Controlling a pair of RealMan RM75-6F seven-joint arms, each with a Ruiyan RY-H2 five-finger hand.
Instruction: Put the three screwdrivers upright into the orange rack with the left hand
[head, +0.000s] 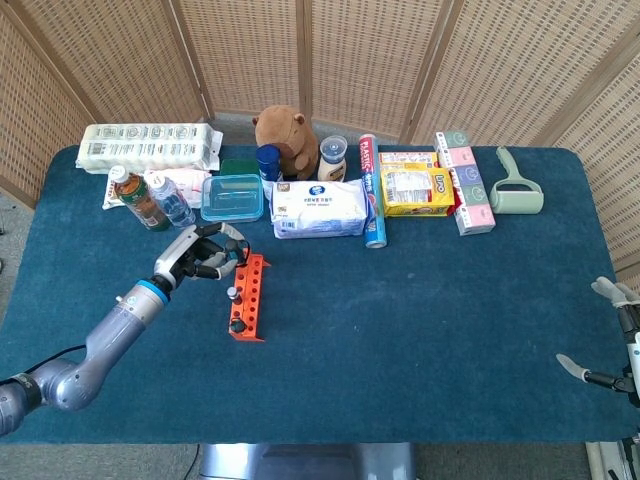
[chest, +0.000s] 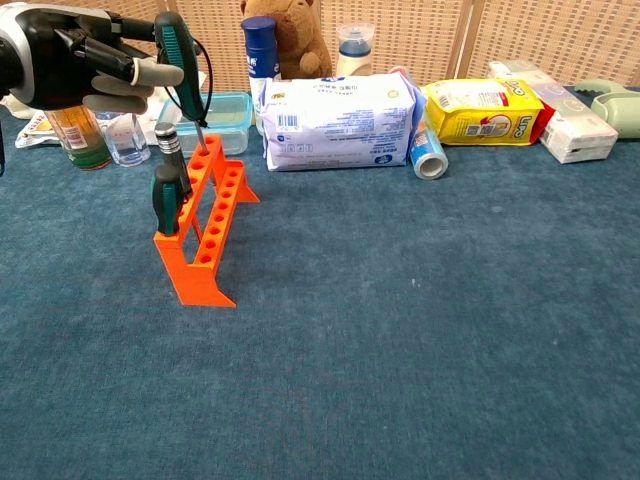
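We see the orange rack (chest: 202, 233) standing on the blue bench (chest: 420, 330), in front of a clear box with a blue lid (chest: 226, 120). Our left hand (chest: 85, 68) is up by the far end of the rack and holds a green screwdriver (chest: 181, 60) by its handle. The thin metal tip points down and is at the far end of the rack's top. Two more screwdrivers already stand upright in the rack. One with a green handle (chest: 165, 199) is at the near end, and one with a dark handle (chest: 167, 143) is just behind it. From the head view the rack (head: 247, 297) lies long-ways, with our left hand (head: 200, 257) at its far left corner. Our right hand (head: 612, 330) is at the right edge of the bench, well apart from the rack. Its fingers are spread and it holds nothing. Behind the rack are a white pack of wipes (chest: 338, 122), a brown stuffed toy (head: 287, 138) and some bottles (head: 150, 200).
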